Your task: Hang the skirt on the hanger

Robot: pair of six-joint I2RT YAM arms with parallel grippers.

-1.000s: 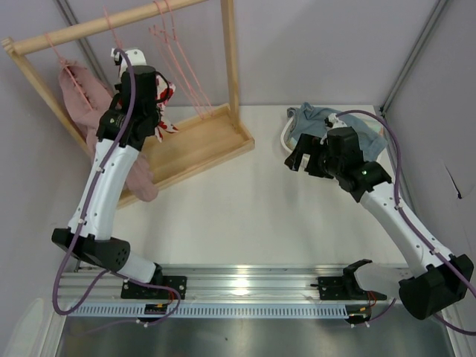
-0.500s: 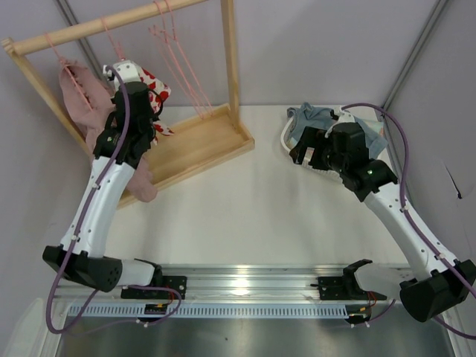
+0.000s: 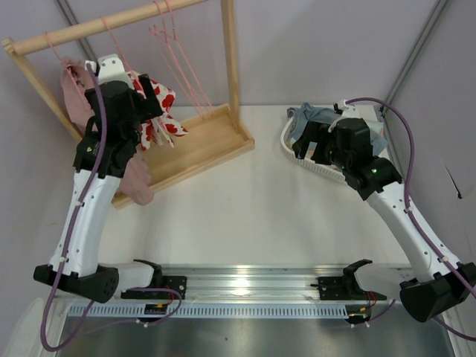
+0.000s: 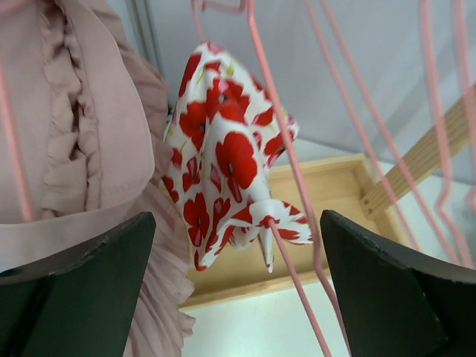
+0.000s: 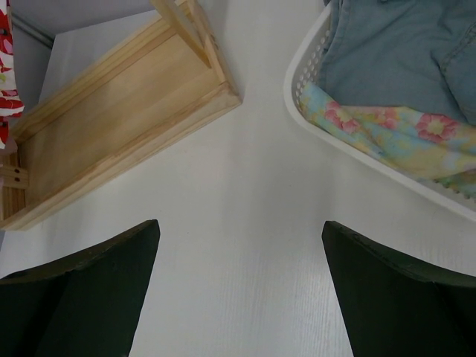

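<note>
The skirt [image 4: 227, 156], white with big red flowers, hangs bunched on a thin pink hanger [image 4: 293, 278] on the wooden rack. In the top view the skirt [image 3: 158, 119] hangs just right of my raised left gripper [image 3: 151, 95], below the hanger [image 3: 115, 41]. In the left wrist view my left gripper [image 4: 238, 297] is open, its dark fingers [image 4: 82, 275] well apart, with the skirt's hem just beyond them and untouched. My right gripper [image 5: 239, 297] is open over bare table, at the basket's near-left rim in the top view [image 3: 306, 146].
A dusty-pink ruffled garment [image 4: 82, 134] hangs left of the skirt. More pink hangers [image 3: 175, 52] hang from the rack's bar [image 3: 89, 28]; its wooden tray base [image 3: 201, 141] lies below. A white basket [image 5: 301, 111] holds a blue-grey cloth [image 5: 394, 52] and a floral cloth.
My left gripper opened and let go of the skirt, which now hangs on the hanger; the arm shifted slightly to the left. The right arm shifted slightly right toward the basket.
</note>
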